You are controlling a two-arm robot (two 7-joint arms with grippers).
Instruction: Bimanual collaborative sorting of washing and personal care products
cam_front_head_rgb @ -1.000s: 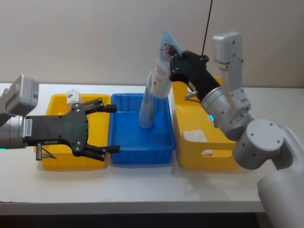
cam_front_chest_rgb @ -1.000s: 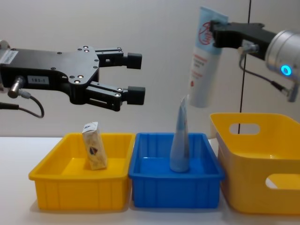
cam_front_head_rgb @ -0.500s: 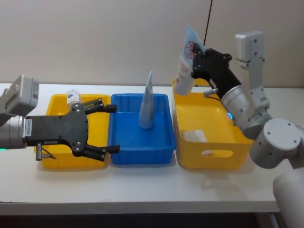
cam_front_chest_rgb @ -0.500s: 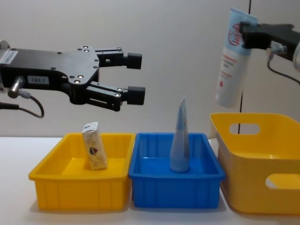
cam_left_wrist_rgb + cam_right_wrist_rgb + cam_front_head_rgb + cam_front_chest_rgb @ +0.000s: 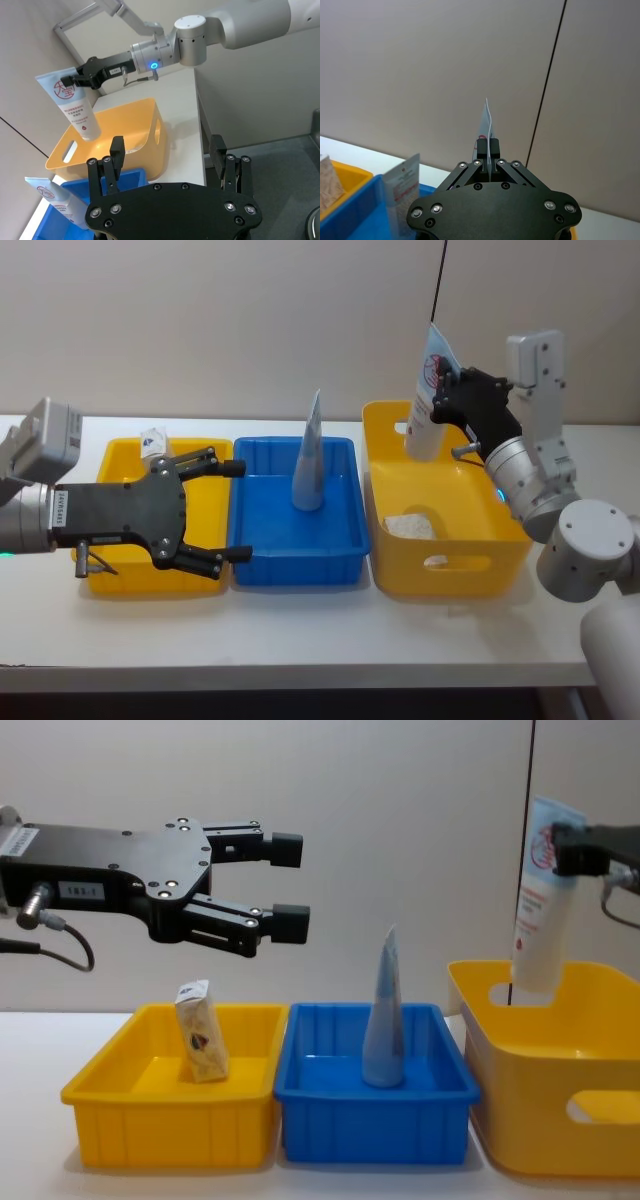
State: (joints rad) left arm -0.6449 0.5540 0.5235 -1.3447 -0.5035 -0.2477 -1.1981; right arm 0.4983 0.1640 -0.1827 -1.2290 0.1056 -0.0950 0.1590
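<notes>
Since I've got nothing for it to grab yet, my left gripper (image 5: pixel 232 510) hangs spread wide and empty over the seam between the left yellow bin (image 5: pixel 120 575) and the blue bin (image 5: pixel 290 565), where the pale blue tube (image 5: pixel 310 455) stands upright; the cream packet (image 5: pixel 200 1030) leans in that yellow bin. Further out, my right gripper (image 5: pixel 447 395) pinches the crimped end of a white tube (image 5: pixel 427 405), cap dipping into the tall yellow bin (image 5: pixel 440 560), ready to drop it. Something pale lies on that bin's floor, but I can't make out what it is.
</notes>
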